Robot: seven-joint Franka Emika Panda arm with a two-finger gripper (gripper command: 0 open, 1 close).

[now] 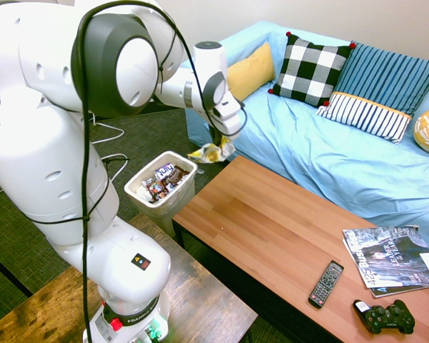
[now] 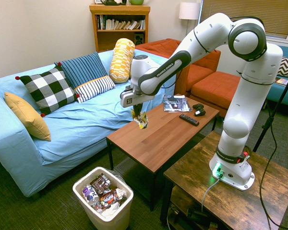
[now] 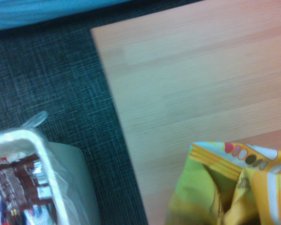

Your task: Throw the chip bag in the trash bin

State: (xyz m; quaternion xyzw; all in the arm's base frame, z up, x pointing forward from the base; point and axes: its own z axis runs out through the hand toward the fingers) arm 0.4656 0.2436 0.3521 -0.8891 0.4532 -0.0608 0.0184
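Note:
The yellow and white chip bag [image 1: 211, 151] [image 2: 141, 119] [image 3: 232, 185] hangs in the air from my gripper [image 1: 216, 140] [image 2: 136, 110], which is shut on its top. It hangs over the end of the wooden coffee table [image 1: 272, 221] [image 2: 158, 134] [image 3: 201, 84] nearest the bin. The white trash bin [image 1: 179, 196] [image 2: 108, 222] [image 3: 35, 154] stands on the dark carpet just off that table end, lined with clear plastic and holding several candy wrappers. The bag is beside the bin's opening, not over it.
A light blue sofa [image 1: 329, 157] [image 2: 62, 124] with several cushions runs along the table's far side. A remote [image 1: 326, 284] [image 2: 188, 120], a game controller [image 1: 385, 317] [image 2: 198, 109] and magazines [image 1: 390, 268] [image 2: 175, 103] lie at the table's other end. A dark wooden stand [image 2: 259, 191] bears the arm.

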